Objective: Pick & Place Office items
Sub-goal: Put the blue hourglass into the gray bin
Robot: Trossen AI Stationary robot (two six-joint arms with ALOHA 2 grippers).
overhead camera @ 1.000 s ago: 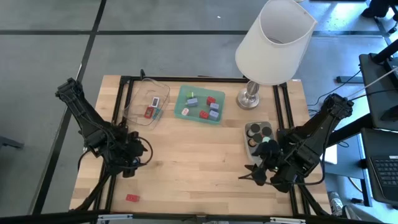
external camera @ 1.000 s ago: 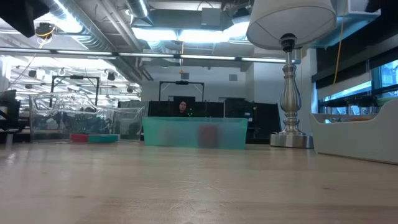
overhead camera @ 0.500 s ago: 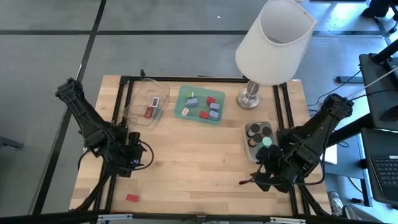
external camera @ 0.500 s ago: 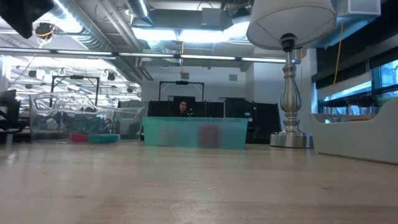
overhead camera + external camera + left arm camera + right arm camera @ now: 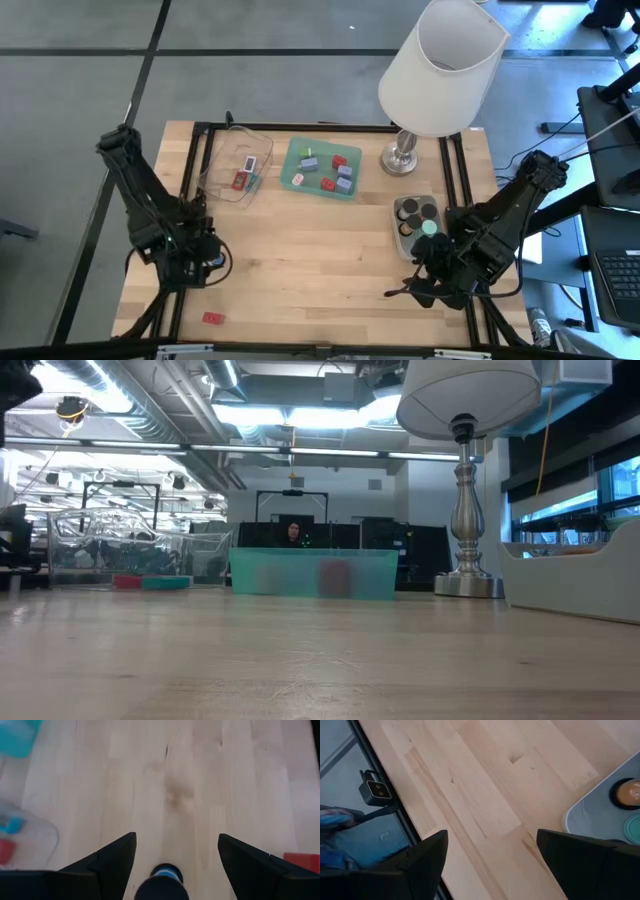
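Left gripper [image 5: 205, 268] hangs low over the table [image 5: 320, 270] near its left edge, fingers [image 5: 112, 860] spread wide with a black round item with a blue band between them. Its arm folds back from a raised elbow off the table's left edge and angles down toward the table's front-left part. A flat red piece [image 5: 213, 319] lies close to the front-left corner, apart from this gripper; in the left wrist view its edge shows just beyond one finger [image 5: 300, 860].

Right gripper [image 5: 405, 290] hangs well above the table near the front-right corner, its fingers [image 5: 420, 862] also wide apart and holding nothing. That arm bends in from the right edge, elbow high, wrist turned toward the table's front edge. Just beside it stands the grey tray [image 5: 403, 232] near the right edge, holding black caps [image 5: 412, 211] and a mint-green cap [image 5: 428, 227].

Toward the back edge, the green tray [image 5: 288, 176] carries several small blocks [image 5: 340, 172], red, lavender and others. Left of it, the clear tray [image 5: 220, 175] holds a red piece [image 5: 239, 180], a teal one beside it and a pale one. The lamp [image 5: 440, 70] stands at the back right.

In the low view the green tray [image 5: 312, 573] shows across the table, and a person [image 5: 294, 532] sits far behind it.
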